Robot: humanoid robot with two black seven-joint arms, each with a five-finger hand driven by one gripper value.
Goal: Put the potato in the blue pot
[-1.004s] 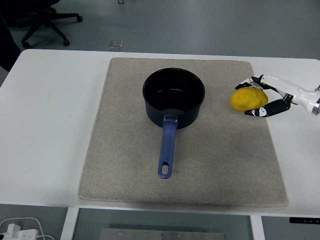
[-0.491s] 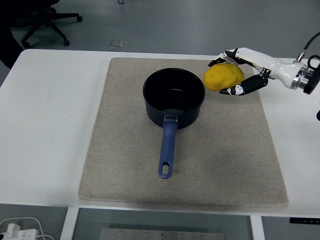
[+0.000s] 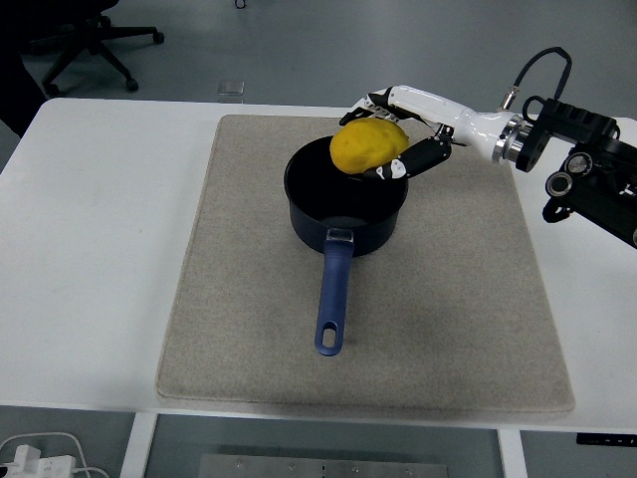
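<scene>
change: one second ago my right hand (image 3: 396, 134) held the potato (image 3: 368, 145) low at the right edge of the mat (image 3: 249, 299); half a second ago it was lifted beside the pot's right rim. now my arm has reached in further from the right and the potato is above the pot (image 3: 345, 199).
hand: my right hand is clamped on the potato, with white fingers (image 3: 398, 100) over its top and dark fingertips under its right end.
potato: it is in the air, over the far right part of the pot's opening, not yet inside.
pot: blue, upright in the middle of the mat, with its handle (image 3: 332, 299) pointing to the near edge of the table (image 3: 90, 249). it has not moved.
meaning: i judge the carrying is almost done. what is left is to lower a little and let go.
hidden: the potato covers part of the far rim, so i cannot tell how high it hangs above the pot.
hard to see: the inside of the pot is dark; i see nothing lying in it.
other arm: my left arm is not in view.
</scene>
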